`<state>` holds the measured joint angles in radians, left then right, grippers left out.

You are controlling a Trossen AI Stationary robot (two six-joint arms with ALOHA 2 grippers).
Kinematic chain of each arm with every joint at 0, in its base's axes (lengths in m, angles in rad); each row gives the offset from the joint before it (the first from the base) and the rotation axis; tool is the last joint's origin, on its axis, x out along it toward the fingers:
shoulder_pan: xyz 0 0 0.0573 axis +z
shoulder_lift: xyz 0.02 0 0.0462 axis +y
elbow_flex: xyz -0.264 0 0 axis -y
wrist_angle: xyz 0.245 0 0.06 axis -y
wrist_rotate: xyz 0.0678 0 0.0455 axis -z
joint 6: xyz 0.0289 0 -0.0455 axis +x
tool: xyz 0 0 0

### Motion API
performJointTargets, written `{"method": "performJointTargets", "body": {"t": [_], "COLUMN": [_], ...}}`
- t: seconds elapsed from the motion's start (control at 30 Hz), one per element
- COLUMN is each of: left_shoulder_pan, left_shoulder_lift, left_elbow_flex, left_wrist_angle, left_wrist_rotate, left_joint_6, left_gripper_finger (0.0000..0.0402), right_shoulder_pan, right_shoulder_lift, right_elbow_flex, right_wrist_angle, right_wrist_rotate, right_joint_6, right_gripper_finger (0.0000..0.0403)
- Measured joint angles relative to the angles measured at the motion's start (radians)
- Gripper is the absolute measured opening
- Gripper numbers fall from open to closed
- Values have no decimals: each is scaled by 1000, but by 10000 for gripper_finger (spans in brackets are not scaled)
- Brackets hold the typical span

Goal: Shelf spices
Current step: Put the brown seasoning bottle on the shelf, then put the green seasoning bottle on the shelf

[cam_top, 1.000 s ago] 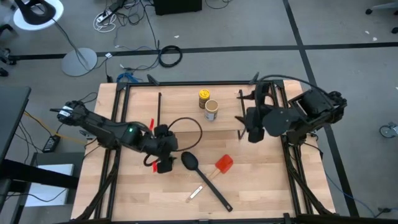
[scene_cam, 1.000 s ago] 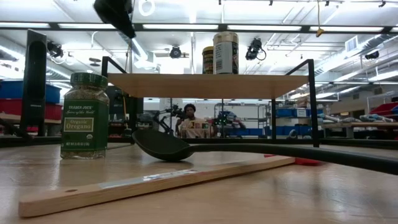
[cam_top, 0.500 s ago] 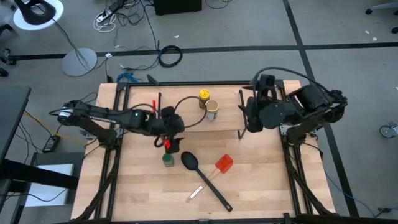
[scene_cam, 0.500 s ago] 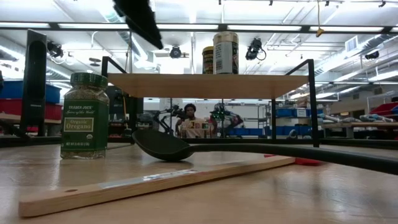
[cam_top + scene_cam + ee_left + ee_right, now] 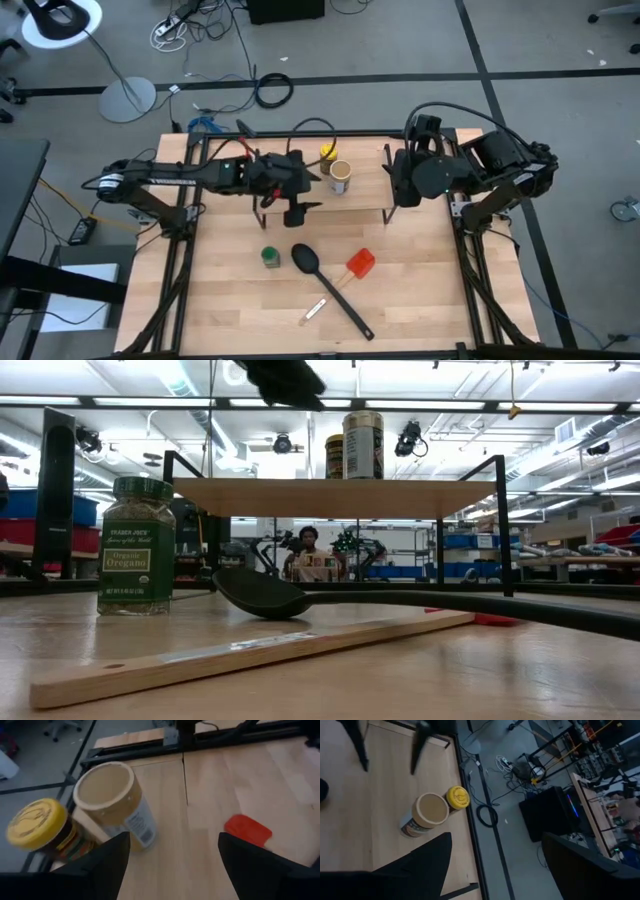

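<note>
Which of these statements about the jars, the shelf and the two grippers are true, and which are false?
1. The green-topped jar stands on the shelf. False: it stands on the table, beside the black spoon.
2. The yellow jar and the tan jar stand on the shelf. True.
3. The left gripper is shut on the green-topped jar. False: it is open and holds nothing, above the shelf.
4. The right gripper is open and holds nothing. True.
5. The red spatula lies on the table. True.
</note>
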<state>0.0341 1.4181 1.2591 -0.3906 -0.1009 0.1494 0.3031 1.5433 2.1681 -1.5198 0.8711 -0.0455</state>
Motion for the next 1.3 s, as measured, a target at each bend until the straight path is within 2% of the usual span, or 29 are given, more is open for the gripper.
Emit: {"method": "performJointTargets", "body": {"t": [0.2, 0.83, 0.97, 1.07, 1.3], "left_shoulder_pan": [48, 138, 144, 144, 104], "left_shoulder_lift": [63, 201, 201, 189, 22], "left_elbow_flex": [0, -1, -1, -1, -1], "left_wrist_angle": [70, 199, 223, 178, 52], "left_wrist_rotate": [125, 193, 193, 192, 140], "left_joint_6": [4, 19, 31, 26, -19], "left_gripper_finger": [308, 308, 308, 308, 308], "right_shoulder_pan": [8, 18, 18, 18, 19], "right_shoulder_lift": [0, 0, 0, 0, 0], "right_elbow_flex": [0, -1, -1, -1, -1], "right_wrist_angle": [10, 23, 23, 23, 18], "right_wrist_rotate": [-5, -11, -11, -11, -23], "right_joint_6": [-5, -37, -37, -37, -38], "right_gripper_finger": [307, 308, 308, 308, 308]}}
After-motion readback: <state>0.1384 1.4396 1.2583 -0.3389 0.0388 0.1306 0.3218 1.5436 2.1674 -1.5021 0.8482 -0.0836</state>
